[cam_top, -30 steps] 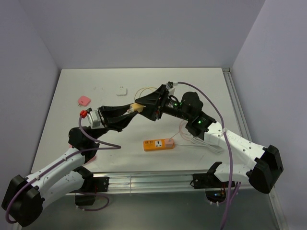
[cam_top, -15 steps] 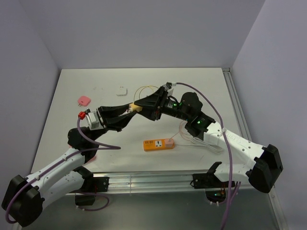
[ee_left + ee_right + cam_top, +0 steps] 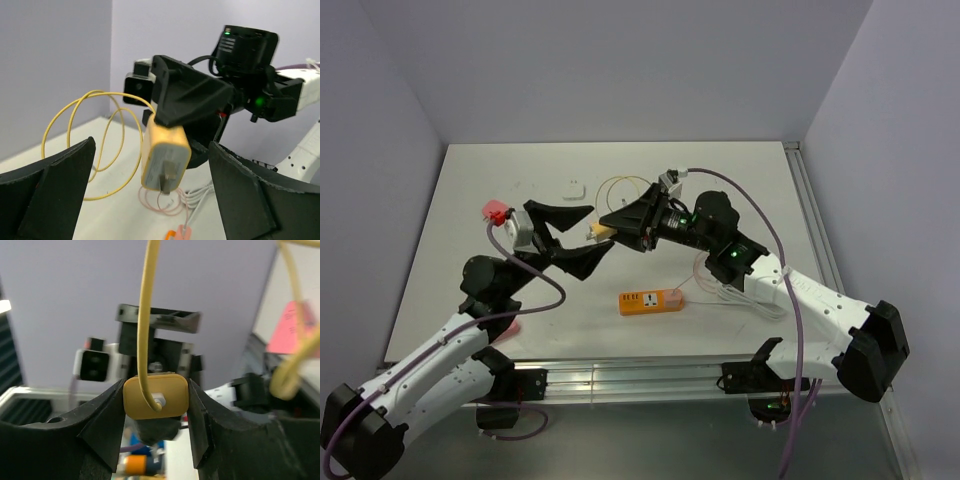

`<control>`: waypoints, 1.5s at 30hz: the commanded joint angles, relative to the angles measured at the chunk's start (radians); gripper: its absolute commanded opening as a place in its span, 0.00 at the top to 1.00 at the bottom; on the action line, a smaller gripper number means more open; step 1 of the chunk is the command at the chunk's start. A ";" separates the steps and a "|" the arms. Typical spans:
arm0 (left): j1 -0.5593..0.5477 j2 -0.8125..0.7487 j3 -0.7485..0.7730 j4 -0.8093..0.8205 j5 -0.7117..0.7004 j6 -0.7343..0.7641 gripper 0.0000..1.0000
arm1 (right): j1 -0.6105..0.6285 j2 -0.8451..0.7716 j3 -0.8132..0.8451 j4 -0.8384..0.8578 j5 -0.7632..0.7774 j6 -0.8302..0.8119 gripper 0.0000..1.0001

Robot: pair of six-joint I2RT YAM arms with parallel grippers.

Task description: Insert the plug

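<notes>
Two tools hang over the tabletop's (image 3: 740, 170) middle. The right tool (image 3: 610, 226) is clenched on the yellow plug (image 3: 165, 152). The left tool (image 3: 575, 238) gapes released just beside it, not touching. The strip (image 3: 650, 301) lies toward the near edge. Advised: left tool steadies the strip; right tool squares the plug over it before pressing.

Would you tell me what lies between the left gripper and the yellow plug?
Nothing but air: the left wrist view shows the open left gripper facing the yellow plug, which the right gripper pinches.
</notes>
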 commanded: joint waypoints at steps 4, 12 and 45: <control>0.008 -0.090 0.157 -0.455 -0.150 -0.100 0.01 | -0.026 -0.042 0.091 -0.336 0.172 -0.374 1.00; 0.014 -0.180 0.232 -1.001 -0.534 -0.313 0.00 | 0.004 -0.091 0.076 -0.594 0.537 -0.641 1.00; -0.062 -0.062 0.184 -0.539 -0.111 -0.313 0.26 | -0.115 -0.079 0.171 -0.691 0.167 -0.621 1.00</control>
